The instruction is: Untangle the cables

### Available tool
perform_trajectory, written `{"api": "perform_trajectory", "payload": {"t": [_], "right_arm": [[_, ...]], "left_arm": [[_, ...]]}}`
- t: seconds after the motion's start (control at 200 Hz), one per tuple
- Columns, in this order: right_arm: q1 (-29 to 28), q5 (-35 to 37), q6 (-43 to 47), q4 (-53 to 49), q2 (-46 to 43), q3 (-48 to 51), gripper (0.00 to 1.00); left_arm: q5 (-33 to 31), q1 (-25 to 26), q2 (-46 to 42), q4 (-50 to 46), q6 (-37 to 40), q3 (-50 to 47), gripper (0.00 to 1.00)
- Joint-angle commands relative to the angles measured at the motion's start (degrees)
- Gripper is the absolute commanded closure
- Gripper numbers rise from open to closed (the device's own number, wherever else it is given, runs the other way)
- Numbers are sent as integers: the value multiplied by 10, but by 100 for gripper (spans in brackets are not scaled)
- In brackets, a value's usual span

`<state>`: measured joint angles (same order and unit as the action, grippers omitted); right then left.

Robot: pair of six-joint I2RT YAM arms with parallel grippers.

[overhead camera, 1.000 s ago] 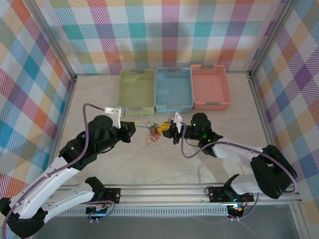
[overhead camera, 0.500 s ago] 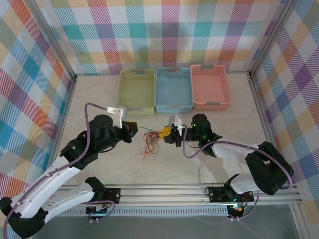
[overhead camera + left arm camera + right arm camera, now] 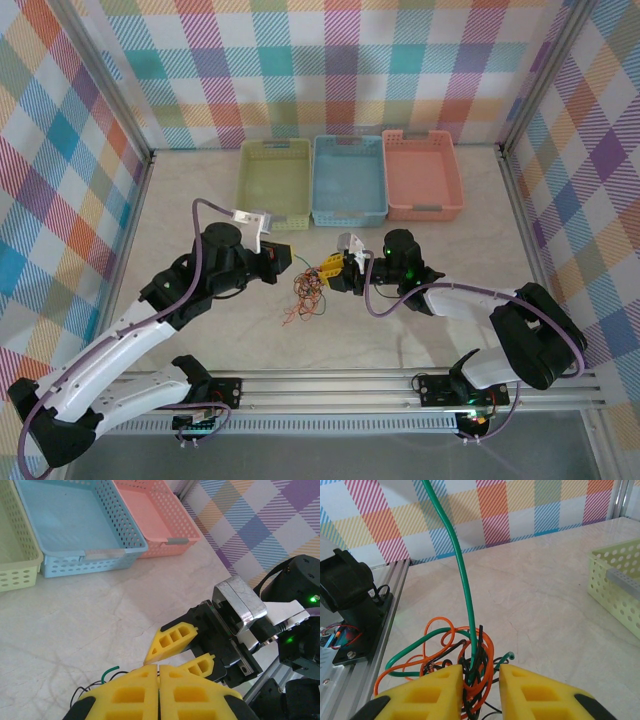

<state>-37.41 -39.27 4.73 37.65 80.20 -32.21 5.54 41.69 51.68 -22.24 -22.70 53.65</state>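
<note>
Glossy plastic-coated cables (image 3: 470, 645) hang above a matt, stone-look table (image 3: 545, 605).

From above, the cables (image 3: 305, 293) are too fine to tell strand from strand. In the right wrist view the green cable (image 3: 464, 580) runs out through the top edge, and the tangle's lower part is hidden behind the right gripper (image 3: 480, 675) at the bottom. In the left wrist view the left gripper (image 3: 159, 675) is cut off by the bottom edge; whether it pinches a strand cannot be told.
</note>
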Motion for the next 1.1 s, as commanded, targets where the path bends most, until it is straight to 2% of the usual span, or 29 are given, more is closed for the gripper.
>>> {"api": "perform_trajectory", "payload": {"t": [0.0, 0.245, 0.34, 0.46, 0.665, 1.095], "right_arm": [[4, -5, -1, -7, 5, -2, 73], [4, -8, -2, -11, 6, -5, 84], [4, 4, -7, -11, 0, -4, 90], [4, 51, -13, -41, -9, -2, 95], [11, 161, -34, -54, -14, 2, 98], [70, 326, -118, -58, -47, 41, 100]], "left_arm": [[20, -6, 0, 26, -2, -3, 100], [20, -6, 3, 24, 2, -2, 100], [-1, -6, 1, 10, 2, -2, 100], [-60, -6, -3, -37, 4, 4, 100], [-73, -6, -30, -44, 4, -11, 100], [-131, -7, -115, -90, 15, -4, 100]]}}
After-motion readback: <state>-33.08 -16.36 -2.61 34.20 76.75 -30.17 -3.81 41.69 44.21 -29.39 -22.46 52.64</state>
